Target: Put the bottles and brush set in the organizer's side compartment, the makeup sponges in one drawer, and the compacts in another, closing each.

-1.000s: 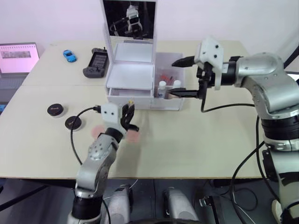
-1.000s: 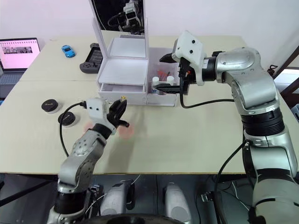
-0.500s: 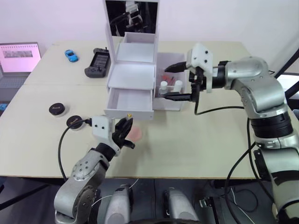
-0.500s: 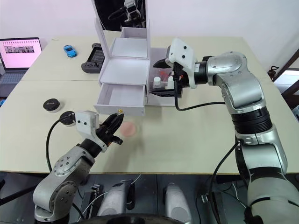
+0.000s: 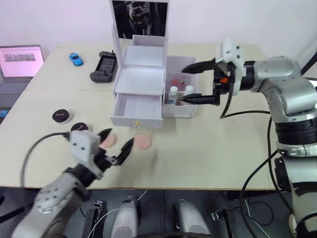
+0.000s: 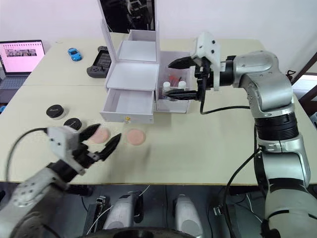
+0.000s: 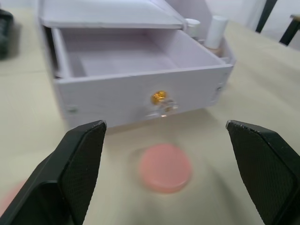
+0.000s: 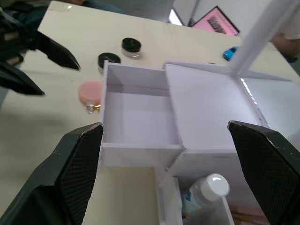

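From the left eye view, the organizer (image 5: 141,74) stands at the far middle of the table (image 5: 223,144), its lower drawer (image 5: 137,110) pulled out and empty. The bottles (image 5: 179,92) stand in the side compartment (image 5: 184,84) at its right, with something reddish behind them that may be the brush set. The right gripper (image 5: 190,82) hovers over that bin with fingers spread and empty. Two makeup sponges (image 5: 142,142) lie on the table just near of the drawer. The left gripper (image 5: 115,145) hangs low over them, fingers spread, holding nothing. The two compacts (image 5: 60,116) sit to the left, well apart from the organizer.

The right eye view shows the same layout: one sponge lies between the left gripper's fingers, the other to its right below the drawer knob.

In the left wrist view, the right-hand sponge lies on the table between the wide-open fingers (image 7: 77,164), in front of the drawer's gold knob (image 7: 159,98).

The right wrist view looks down into the empty drawer, with a capped bottle in the bin alongside.

The step in hand appears to be the sponges: the next move calls for the left gripper to descend, close on one thin disc, and lift it over the drawer's front wall.
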`<action>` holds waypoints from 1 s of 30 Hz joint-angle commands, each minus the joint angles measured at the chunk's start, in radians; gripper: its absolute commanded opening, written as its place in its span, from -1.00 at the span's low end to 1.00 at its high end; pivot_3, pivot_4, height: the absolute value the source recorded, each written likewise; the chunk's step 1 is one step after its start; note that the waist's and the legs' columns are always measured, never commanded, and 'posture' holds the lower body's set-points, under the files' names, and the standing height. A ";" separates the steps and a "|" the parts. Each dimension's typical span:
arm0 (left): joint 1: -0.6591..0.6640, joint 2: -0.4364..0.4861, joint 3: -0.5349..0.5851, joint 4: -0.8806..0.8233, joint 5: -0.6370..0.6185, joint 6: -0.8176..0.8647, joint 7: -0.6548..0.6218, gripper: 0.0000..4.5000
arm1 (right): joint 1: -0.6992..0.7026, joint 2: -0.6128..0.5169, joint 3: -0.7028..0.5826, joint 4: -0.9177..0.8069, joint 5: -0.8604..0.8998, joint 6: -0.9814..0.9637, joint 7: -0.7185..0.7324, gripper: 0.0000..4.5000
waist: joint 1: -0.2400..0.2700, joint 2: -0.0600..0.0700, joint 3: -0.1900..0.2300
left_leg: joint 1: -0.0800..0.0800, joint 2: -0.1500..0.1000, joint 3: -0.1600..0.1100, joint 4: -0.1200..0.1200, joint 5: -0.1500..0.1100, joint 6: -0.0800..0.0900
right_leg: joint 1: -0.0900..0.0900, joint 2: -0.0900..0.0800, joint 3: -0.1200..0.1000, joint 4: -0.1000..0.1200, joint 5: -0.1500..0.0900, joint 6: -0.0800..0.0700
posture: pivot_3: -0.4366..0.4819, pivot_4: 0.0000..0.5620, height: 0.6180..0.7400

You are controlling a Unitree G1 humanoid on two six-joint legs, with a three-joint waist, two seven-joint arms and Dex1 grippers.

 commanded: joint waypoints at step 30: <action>0.045 0.427 0.518 0.608 -0.098 -0.122 -0.600 0.98 | 0.224 -0.320 -0.178 0.058 0.120 0.242 0.112 1.00 | -0.038 0.003 0.001 | 0.001 0.001 0.010 -0.008 -0.001 0.000 | -0.007 -0.013 0.006 -0.002 0.000 0.000 | -0.05 -0.47 0.98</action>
